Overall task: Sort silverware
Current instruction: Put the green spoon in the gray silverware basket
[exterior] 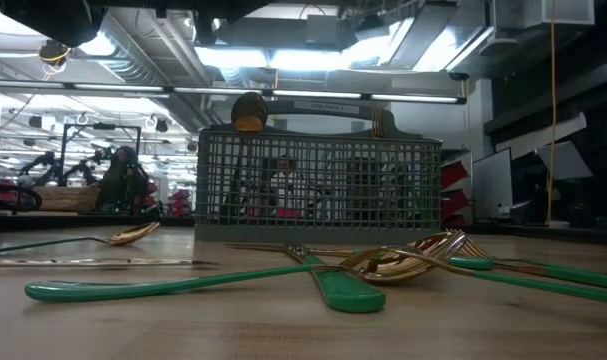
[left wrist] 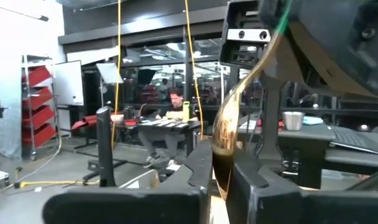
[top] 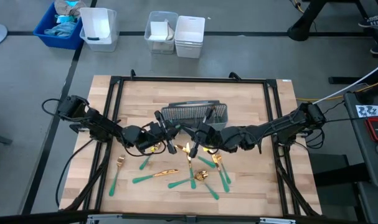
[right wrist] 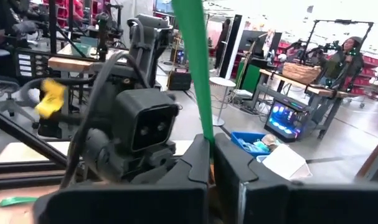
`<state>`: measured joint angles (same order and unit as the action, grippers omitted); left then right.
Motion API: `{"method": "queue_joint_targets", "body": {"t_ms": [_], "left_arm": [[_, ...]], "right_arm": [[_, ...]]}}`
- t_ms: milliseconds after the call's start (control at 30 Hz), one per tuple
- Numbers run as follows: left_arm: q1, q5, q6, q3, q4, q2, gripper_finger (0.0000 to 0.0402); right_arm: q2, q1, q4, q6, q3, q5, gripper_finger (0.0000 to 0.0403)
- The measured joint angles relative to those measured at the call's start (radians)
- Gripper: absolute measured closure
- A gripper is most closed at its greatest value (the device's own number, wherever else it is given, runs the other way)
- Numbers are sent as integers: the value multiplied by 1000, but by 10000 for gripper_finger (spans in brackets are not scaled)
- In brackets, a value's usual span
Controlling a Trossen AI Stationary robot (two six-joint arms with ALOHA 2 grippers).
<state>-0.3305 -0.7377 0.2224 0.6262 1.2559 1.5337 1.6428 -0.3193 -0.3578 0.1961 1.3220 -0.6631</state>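
Gold-headed, teal-handled spoon point(left wrist: 229, 127) being pinched between both pincers: left pincer point(left wrist: 220, 180) closing on its bowl, right pincer point(right wrist: 212, 155) clamping its handle, above the wooden bench point(top: 251, 106).

Overhead cam straight down, low cam table-level, wrist cams close, facing.

Gold-headed, teal-handled silverware point(top: 176, 177) lies scattered flat before the caddy point(top: 195, 115).

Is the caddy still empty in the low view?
No: a gold-headed utensil already pokes up above the rim of the grey mesh caddy at one end.
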Motion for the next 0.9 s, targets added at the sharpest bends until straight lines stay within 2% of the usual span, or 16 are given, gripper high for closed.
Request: {"method": "queue_joint_targets", "body": {"t_ms": [333, 567, 733, 900], "left_arm": [[-3, -35, 12, 0, -5, 0, 395], [-3, -31, 20, -1, -26, 2, 396], [-3, -43, 24, -1, -25, 2, 398], [-18, -121, 91, -1, -24, -4, 398]], "right_arm": [[0, -1, 26, 14, 0, 1, 388], [-3, -1, 49, 41, 0, 4, 339], [-34, -1, 140, 31, 1, -4, 307], [-74, -2, 282, -30, 1, -11, 295]]}}
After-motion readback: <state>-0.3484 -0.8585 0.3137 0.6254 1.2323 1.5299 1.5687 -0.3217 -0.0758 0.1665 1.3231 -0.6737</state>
